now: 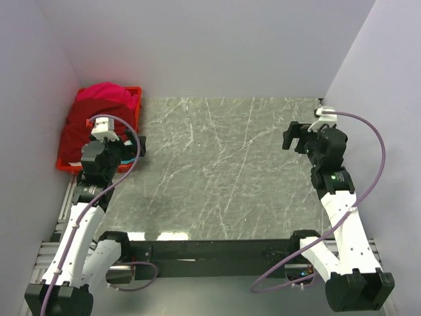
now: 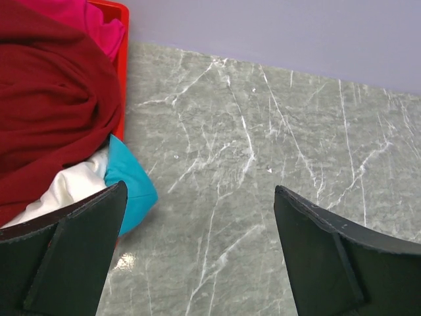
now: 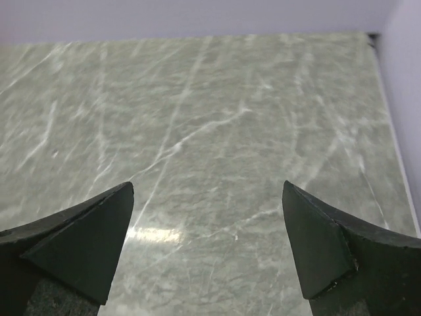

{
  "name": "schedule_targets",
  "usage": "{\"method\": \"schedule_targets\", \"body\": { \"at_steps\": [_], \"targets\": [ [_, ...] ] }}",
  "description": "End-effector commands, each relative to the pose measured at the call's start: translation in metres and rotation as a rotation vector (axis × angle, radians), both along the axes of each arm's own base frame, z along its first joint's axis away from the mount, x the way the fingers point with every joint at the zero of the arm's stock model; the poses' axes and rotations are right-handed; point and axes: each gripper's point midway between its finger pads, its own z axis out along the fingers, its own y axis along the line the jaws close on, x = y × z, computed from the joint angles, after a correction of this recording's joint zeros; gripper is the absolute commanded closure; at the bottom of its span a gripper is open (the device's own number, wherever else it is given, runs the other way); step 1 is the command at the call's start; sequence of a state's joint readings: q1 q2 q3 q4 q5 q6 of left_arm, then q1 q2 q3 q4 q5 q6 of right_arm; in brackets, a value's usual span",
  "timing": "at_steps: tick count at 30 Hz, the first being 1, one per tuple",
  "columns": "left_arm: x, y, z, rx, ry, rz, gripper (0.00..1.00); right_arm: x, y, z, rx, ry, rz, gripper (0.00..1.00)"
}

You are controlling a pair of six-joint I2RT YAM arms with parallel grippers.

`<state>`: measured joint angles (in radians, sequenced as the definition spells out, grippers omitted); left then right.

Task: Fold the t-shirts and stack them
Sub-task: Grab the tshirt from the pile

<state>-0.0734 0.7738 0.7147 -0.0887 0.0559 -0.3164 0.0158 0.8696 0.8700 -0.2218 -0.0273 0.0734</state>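
Top external view: marbled grey table (image 1: 217, 171). At its far-left corner, a red crate (image 2: 120, 14) holds the heaped t-shirts (image 1: 99, 118): dark red shirt (image 2: 46, 99) on top, magenta shirt (image 1: 105, 95) behind, white shirt (image 2: 66, 187) and cyan shirt (image 2: 135, 187) beneath. My left gripper (image 2: 200, 217), beside the crate, and my right gripper (image 3: 207, 210), over bare table, both gape wide, holding nothing.

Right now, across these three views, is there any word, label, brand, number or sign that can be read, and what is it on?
None: no text can be read in any view.
Red crate: plain rim, no label showing.
Dark red t-shirt, magenta t-shirt, cyan t-shirt: no print or tag visible.
Right arm: a small green light, no legible marking.
Table: marble veins only.
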Motion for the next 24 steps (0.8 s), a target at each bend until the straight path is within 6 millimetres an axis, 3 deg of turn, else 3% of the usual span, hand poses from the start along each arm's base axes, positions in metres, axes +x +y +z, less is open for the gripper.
{"method": "schedule_targets", "body": {
  "at_steps": [1, 2, 5, 8, 10, 11, 12, 14, 16, 17, 19, 20, 21, 22, 23, 24],
  "targets": [
    [0.003, -0.003, 0.022, -0.014, -0.044, -0.008, 0.01, -0.003, 0.04, 0.031, -0.095, -0.068, 0.294, 0.0],
    [0.006, 0.002, 0.018, -0.029, -0.025, 0.03, 0.0, -0.013, 0.067, 0.028, -0.146, -0.084, 0.5, 0.0],
    [0.01, 0.006, 0.018, -0.062, 0.0, 0.064, 0.01, -0.025, 0.091, 0.003, -0.153, -0.035, 0.678, 0.0],
    [0.017, 0.016, 0.026, -0.129, 0.01, 0.112, 0.0, -0.029, 0.091, -0.019, -0.159, 0.025, 0.699, 0.0],
    [0.022, 0.017, 0.034, -0.201, 0.014, 0.116, 0.0, -0.031, 0.091, -0.026, -0.138, 0.057, 0.696, 0.0],
    [0.032, 0.034, 0.027, -0.265, 0.048, 0.172, 0.0, -0.032, 0.093, -0.025, -0.135, 0.055, 0.709, 0.0],
    [0.037, 0.035, 0.034, -0.302, 0.057, 0.158, 0.01, -0.034, 0.095, -0.022, -0.13, 0.045, 0.722, 0.0],
    [0.053, 0.051, 0.014, -0.379, 0.151, 0.211, 0.01, -0.036, 0.097, -0.02, -0.129, 0.029, 0.729, 0.0],
    [0.064, 0.061, 0.014, -0.415, 0.189, 0.242, 0.06, -0.038, 0.097, -0.019, -0.13, 0.021, 0.732, 0.0],
    [0.071, 0.073, -0.006, -0.421, 0.257, 0.286, 0.08, -0.039, 0.097, -0.019, -0.132, 0.021, 0.73, 0.0],
    [0.084, 0.095, -0.003, -0.397, 0.265, 0.384, 0.13, -0.039, 0.096, -0.018, -0.133, 0.018, 0.723, 0.0],
    [0.091, 0.105, -0.025, -0.385, 0.334, 0.426, 0.17, -0.04, 0.096, -0.017, -0.134, 0.014, 0.724, 0.0],
    [0.1, 0.113, -0.017, -0.371, 0.331, 0.45, 0.23, -0.04, 0.096, -0.017, -0.136, 0.011, 0.723, 0.0],
    [0.105, 0.122, -0.024, -0.353, 0.359, 0.498, 0.24, -0.041, 0.096, -0.016, -0.133, 0.011, 0.725, 0.0],
    [0.116, 0.128, -0.045, -0.34, 0.421, 0.51, 0.28, -0.041, 0.097, -0.016, -0.132, 0.011, 0.73, 0.0],
    [0.126, 0.133, -0.038, -0.326, 0.423, 0.515, 0.3, -0.042, 0.097, -0.015, -0.132, 0.009, 0.731, 0.0]
  ]
}}
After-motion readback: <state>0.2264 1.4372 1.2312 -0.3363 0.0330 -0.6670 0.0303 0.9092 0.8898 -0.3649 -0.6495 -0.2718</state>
